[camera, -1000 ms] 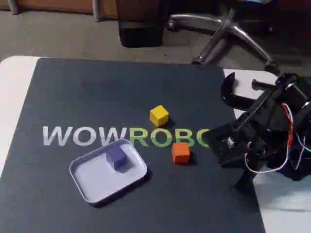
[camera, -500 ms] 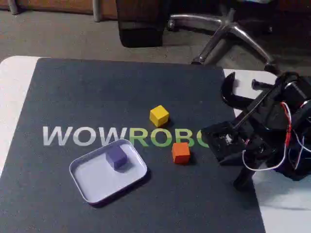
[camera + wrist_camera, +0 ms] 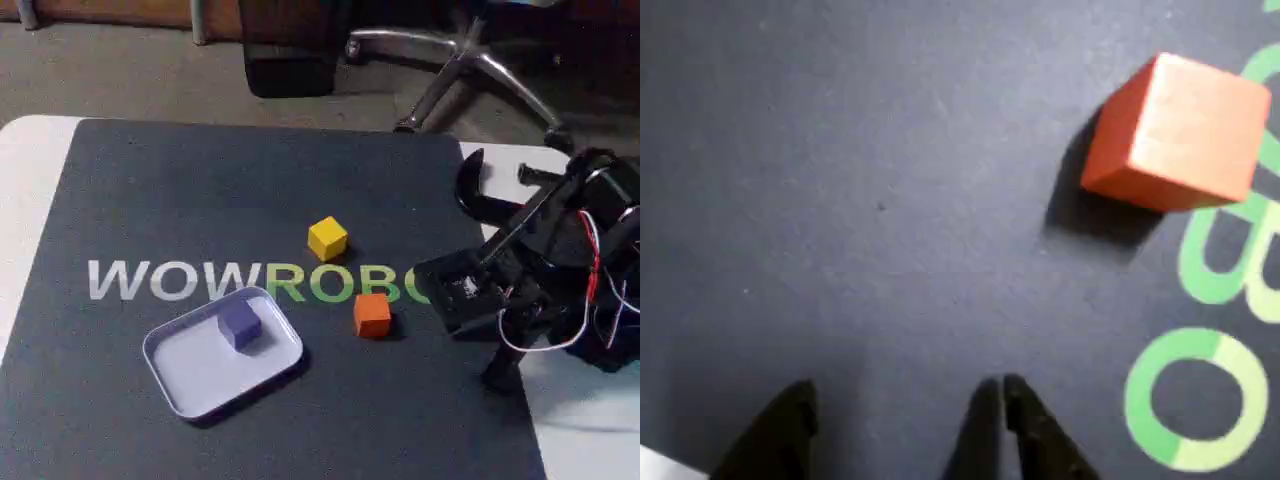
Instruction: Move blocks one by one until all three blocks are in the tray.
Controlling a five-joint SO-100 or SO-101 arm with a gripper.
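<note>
The pale tray lies on the dark mat at the lower left of the fixed view, with the purple block inside it near its far edge. On the mat beyond the tray sits the yellow block. The orange block rests on the mat right of the tray. My black gripper hovers low over the mat just right of the orange block. It is open, with bare mat between its fingertips, and touches no block.
White letters and green letters are printed across the mat. The white table shows at the mat's left and right sides. My arm's body with loose wires takes up the right edge. An office chair base stands on the floor behind.
The gripper head has shifted slightly towards the orange block and its lower finger has turned a little. The blocks and the tray have not moved.
</note>
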